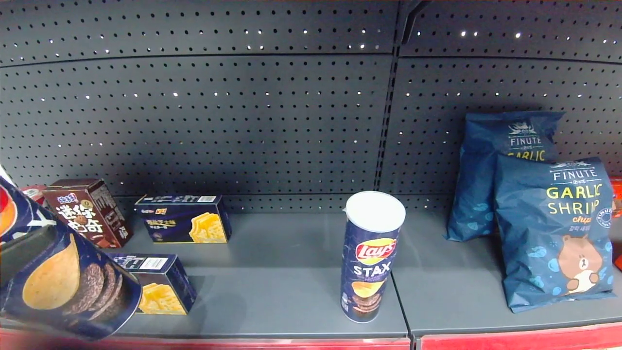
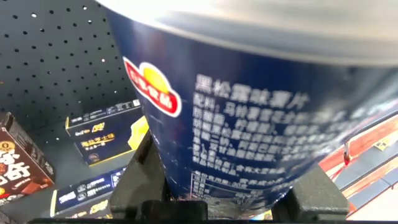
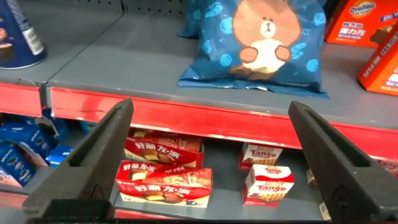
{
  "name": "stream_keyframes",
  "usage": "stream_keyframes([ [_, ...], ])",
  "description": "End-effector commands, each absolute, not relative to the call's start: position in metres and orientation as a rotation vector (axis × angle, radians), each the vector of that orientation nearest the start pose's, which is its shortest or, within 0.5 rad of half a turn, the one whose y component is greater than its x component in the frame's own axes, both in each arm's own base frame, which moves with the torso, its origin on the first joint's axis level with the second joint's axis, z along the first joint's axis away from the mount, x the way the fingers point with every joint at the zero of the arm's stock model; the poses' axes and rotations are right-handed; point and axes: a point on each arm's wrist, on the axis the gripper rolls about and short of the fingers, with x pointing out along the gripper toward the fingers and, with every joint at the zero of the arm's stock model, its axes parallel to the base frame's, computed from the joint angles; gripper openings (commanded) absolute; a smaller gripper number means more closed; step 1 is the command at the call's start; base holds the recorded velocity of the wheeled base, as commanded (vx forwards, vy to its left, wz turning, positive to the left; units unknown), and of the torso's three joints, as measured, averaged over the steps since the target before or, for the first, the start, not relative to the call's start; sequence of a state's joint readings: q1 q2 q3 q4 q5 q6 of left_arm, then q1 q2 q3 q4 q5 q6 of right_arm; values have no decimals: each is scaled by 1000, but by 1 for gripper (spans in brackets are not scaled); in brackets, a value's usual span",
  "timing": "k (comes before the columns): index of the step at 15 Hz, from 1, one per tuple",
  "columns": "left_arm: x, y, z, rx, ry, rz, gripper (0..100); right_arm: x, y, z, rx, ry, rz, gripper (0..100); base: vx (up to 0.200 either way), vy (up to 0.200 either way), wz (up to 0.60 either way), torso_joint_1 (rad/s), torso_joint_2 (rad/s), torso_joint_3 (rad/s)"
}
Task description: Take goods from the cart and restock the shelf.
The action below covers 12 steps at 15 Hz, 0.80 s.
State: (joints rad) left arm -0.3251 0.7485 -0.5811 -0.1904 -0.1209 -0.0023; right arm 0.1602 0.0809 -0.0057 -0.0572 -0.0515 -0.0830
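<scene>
A dark blue chips can [image 1: 63, 279] hangs tilted at the shelf's front left, and my left gripper [image 2: 230, 190] is shut on it; its fingers [image 2: 140, 177] press both sides of the can [image 2: 249, 112]. A second, matching can [image 1: 373, 257] with a white lid stands upright near the front of the grey shelf [image 1: 282, 272], at its middle. My right gripper [image 3: 211, 168] is open and holds nothing. It sits in front of the shelf's red front edge [image 3: 205, 115], near the blue bear-print bag [image 3: 261, 43].
A brown box [image 1: 87, 214] and two blue cracker boxes [image 1: 184, 219] [image 1: 163, 287] lie on the shelf's left. Two blue shrimp-chip bags [image 1: 554, 233] [image 1: 500, 155] lean at the right. Bare shelf lies between the boxes and the standing can. Red boxes [image 3: 165, 180] stand on the lower shelf.
</scene>
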Motion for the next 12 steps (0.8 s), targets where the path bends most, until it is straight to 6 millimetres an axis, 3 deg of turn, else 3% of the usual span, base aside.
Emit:
stream_keyframes([
  [1, 84, -32, 254, 5, 35, -454, 0, -16, -4, 85, -85, 20, 113, 100, 0, 0, 0, 0, 0, 0],
  [7, 128, -67, 253, 7, 119, -589, 0, -17, -3, 84, -87, 34, 166, 100, 0, 0, 0, 0, 0, 0],
  [12, 181, -96, 242, 31, 136, -599, 0, -17, -3, 84, -88, 41, 163, 100, 0, 0, 0, 0, 0, 0],
])
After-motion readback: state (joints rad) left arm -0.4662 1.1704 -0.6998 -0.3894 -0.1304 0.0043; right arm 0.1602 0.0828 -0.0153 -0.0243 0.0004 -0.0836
